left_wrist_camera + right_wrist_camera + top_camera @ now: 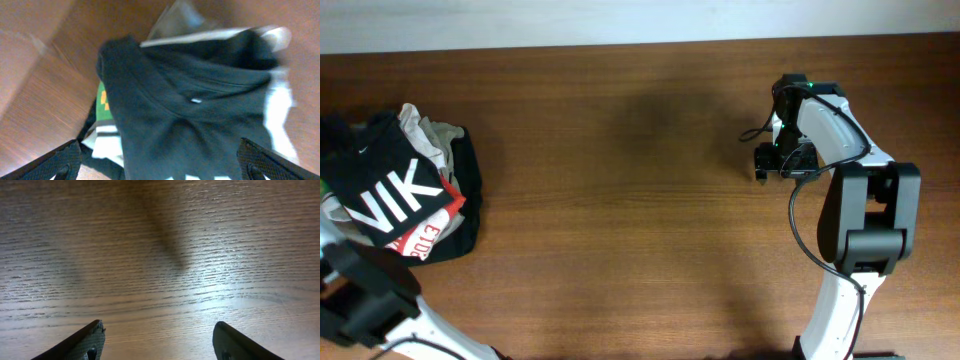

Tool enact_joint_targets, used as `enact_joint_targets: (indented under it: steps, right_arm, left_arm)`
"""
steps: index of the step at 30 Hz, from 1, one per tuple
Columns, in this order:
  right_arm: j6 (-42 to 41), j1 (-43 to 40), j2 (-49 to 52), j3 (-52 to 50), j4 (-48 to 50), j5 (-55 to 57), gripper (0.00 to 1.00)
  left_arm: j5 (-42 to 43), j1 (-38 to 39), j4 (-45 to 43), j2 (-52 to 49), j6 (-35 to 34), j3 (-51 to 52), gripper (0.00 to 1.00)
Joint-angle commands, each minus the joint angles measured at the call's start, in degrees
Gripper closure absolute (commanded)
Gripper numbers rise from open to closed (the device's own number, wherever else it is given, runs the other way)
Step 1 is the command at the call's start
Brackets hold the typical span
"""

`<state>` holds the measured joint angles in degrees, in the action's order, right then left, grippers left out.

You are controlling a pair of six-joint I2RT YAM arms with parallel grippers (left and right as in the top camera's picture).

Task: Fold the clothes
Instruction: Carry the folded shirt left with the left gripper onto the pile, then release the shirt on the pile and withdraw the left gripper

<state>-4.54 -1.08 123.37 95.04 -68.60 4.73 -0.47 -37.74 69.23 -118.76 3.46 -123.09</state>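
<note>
The dark charcoal T-shirt point(392, 185) with white letters "NIK" and a small swoosh lies crumpled on top of a clothes pile at the table's far left. In the left wrist view the shirt point(190, 100) fills the middle of the frame, blurred, with the swoosh near the middle. My left gripper point(160, 152) is open, its fingers wide apart above the shirt and holding nothing. My right gripper point(775, 160) is far from the pile at the right side of the table. It is open and empty over bare wood point(160, 327).
Under the shirt lie a white-and-red garment point(420, 235), a plain black garment point(468, 195) and a pale grey one point(430, 135). A green patch point(102, 97) shows beneath the shirt. The wooden table point(620, 200) stretches between the pile and the right arm.
</note>
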Motion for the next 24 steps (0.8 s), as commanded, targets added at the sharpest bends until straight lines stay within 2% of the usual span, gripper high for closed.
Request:
enact_joint_targets:
  steps: [1,4,5,7,9,11,13,14,18,19,21,24]
  right_arm:
    - [-0.1,-0.1,-1.5,0.9,0.2,-6.4,0.22]
    - [5.0,-0.1,-1.5,1.7,1.5,-18.1,0.2]
    - [6.2,-0.2,-1.5,4.0,1.3,-18.1,0.18]
    - [6.2,-1.3,-1.5,14.5,-4.2,-18.1,0.17]
    - [6.3,-2.4,-1.5,22.5,-12.0,-18.0,0.12]
    - [6.3,-3.5,-1.5,25.4,-19.5,-18.0,0.12]
    - [6.3,-4.6,-1.6,25.4,-28.8,-17.6,0.13]
    - [6.3,-4.8,-2.6,24.2,-28.8,-17.6,0.14]
    - [6.6,-4.5,-12.5,14.7,-28.6,-17.4,0.14]
    - [7.9,-4.5,-17.0,11.6,-26.4,-17.2,0.12]
    - [8.2,-4.5,-28.4,4.4,-18.7,-16.1,0.0]
    - [8.7,-4.5,-46.6,-8.2,-7.1,-16.0,0.01]
  left_arm:
    - [-1.9,6.3,2.5,10.6,1.3,-1.2,0.01]
    - [-1.7,21.1,3.3,11.5,3.6,-0.8,0.01]
    - [-2.4,27.5,4.0,9.7,4.9,-0.4,0.01]
    - [-2.4,33.7,10.2,5.4,4.9,-0.4,0.01]
    - [-2.4,35.7,19.8,1.9,4.4,-0.4,0.01]
    - [-2.3,35.6,25.8,1.5,-0.2,-0.3,0.01]
    - [-1.8,35.7,27.5,2.3,-3.6,1.7,0.01]
    - [-1.7,35.7,27.5,3.5,-4.0,4.7,0.01]
    - [-1.9,35.7,27.2,14.3,-5.3,19.2,0.01]
    - [-1.9,35.7,24.8,19.0,-5.2,22.3,0.01]
    - [-3.6,35.7,16.2,31.7,-5.2,30.0,0.01]
    - [-5.2,35.7,4.9,49.9,-5.2,43.1,0.01]
